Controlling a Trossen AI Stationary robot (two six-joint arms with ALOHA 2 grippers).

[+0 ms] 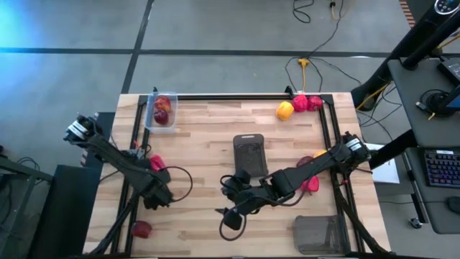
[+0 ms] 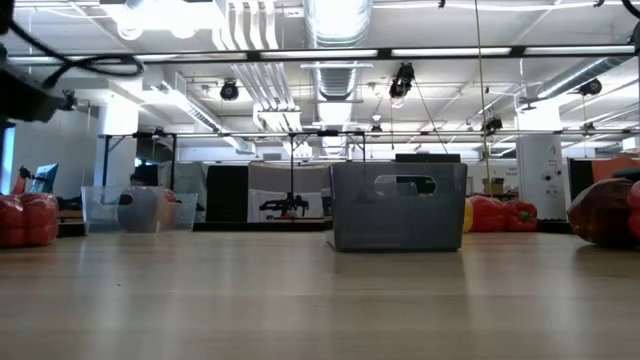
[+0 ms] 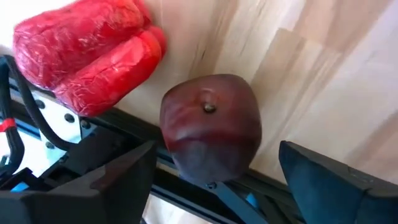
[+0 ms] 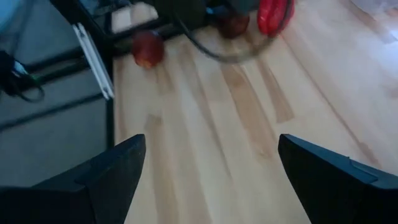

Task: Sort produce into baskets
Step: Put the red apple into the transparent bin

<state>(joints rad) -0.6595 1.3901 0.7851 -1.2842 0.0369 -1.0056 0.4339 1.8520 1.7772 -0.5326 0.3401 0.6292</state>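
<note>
A dark red apple (image 3: 210,124) rests on the wooden table beside the dark frame rail, stem end up, next to a red bell pepper (image 3: 87,50). My left gripper (image 3: 214,163) (image 1: 154,196) hangs over this apple, pointing down and open, with one finger on each side and a small gap to each. The high view hides this apple under the gripper. Another apple (image 1: 141,229) lies at the front left. My right gripper (image 1: 233,216) (image 4: 211,174) hovers open over the front centre with nothing between its fingers. A clear bin (image 1: 162,111) holds apples.
One grey basket (image 1: 249,152) stands at the table's centre and another (image 1: 320,232) at the front right. A yellow pepper (image 1: 285,110) and red peppers (image 1: 307,103) lie at the far right. More produce (image 1: 310,181) sits under the right arm. Bare wood lies between the arms.
</note>
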